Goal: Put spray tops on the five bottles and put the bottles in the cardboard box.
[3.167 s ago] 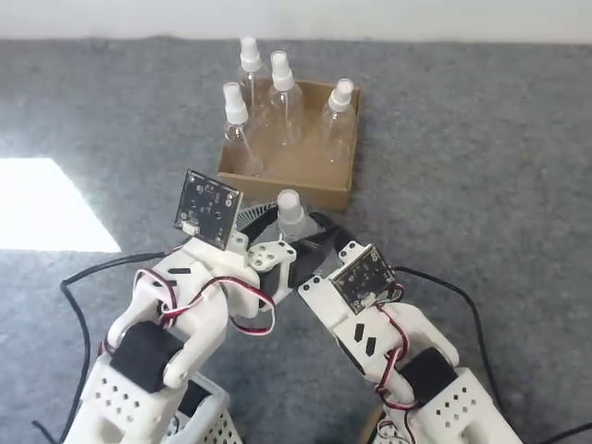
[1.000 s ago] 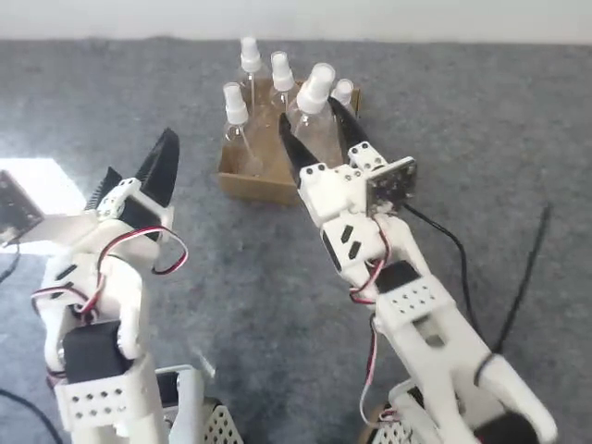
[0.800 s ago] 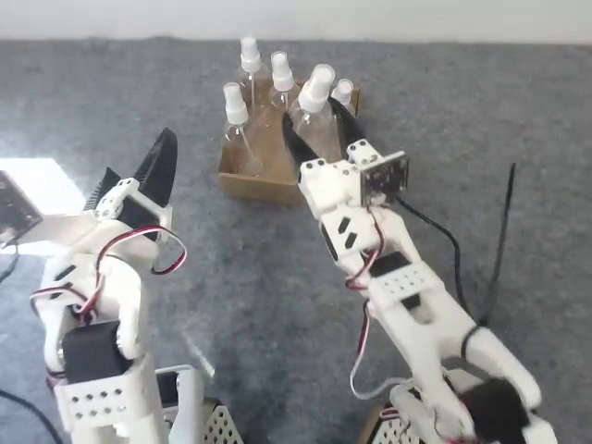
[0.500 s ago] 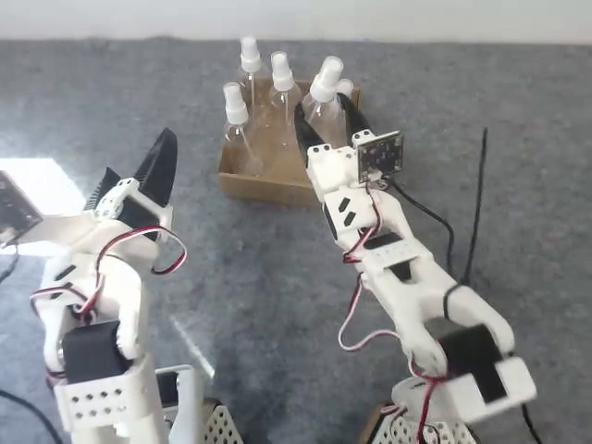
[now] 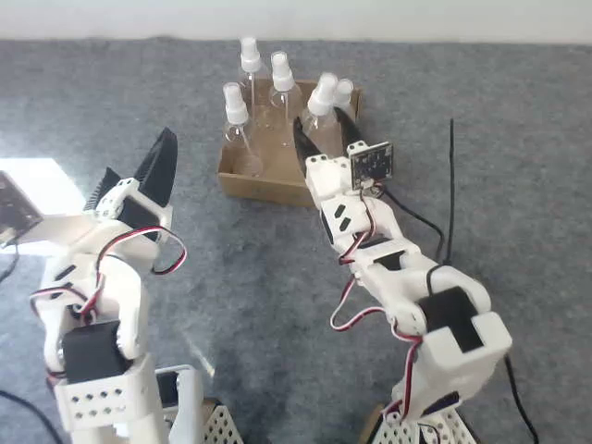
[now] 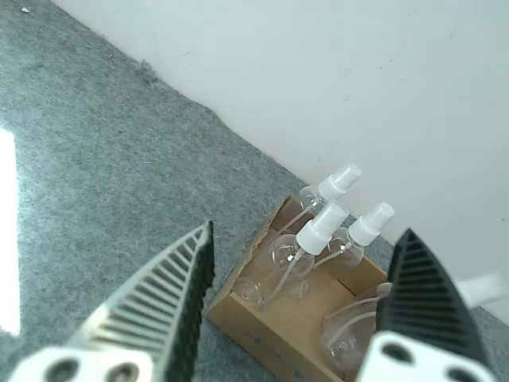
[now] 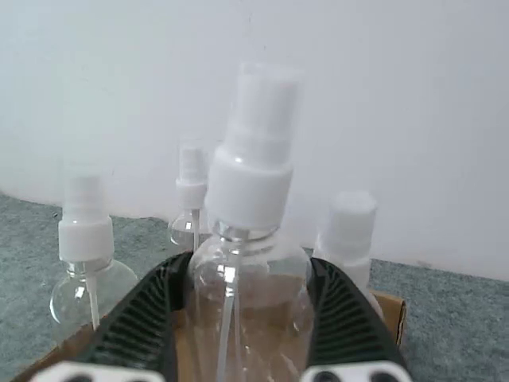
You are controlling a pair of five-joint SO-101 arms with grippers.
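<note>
**Item:** fifth bottle (image 7: 248,278), clear, with its spray top (image 7: 256,135) fitted.

**Location:** upright over the near right part of the cardboard box (image 5: 264,188). It is clamped just below the neck between the black jaws of the right gripper (image 5: 323,127). Whether its base touches the box floor cannot be told.

**Adjacent stock:** four capped bottles stand in the box.
- Two are at the back (image 5: 250,60), (image 5: 280,74).
- One is at the left front (image 5: 235,109).
- One is at the right rear (image 5: 343,92), just beside the held bottle.

**Left gripper** (image 5: 139,165): jaws spread wide and empty, raised over the grey carpet (image 5: 481,111), well to the left of the box.

**Hazards, as judged:**
1. Letting go while the base hangs clear of the floor would probably drop the bottle. It is tall and light, so it could tip against its right-rear neighbour.
2. The jaws must spread inside a crowded box. The outer jaw may knock the neighbouring bottle or catch the box wall.
3. Pulling back low could hook the rim and drag the light box across the carpet, upsetting all five.
4. A grip this high gives little hold against swinging, so a tilted descent may land the bottle on its edge.
</note>
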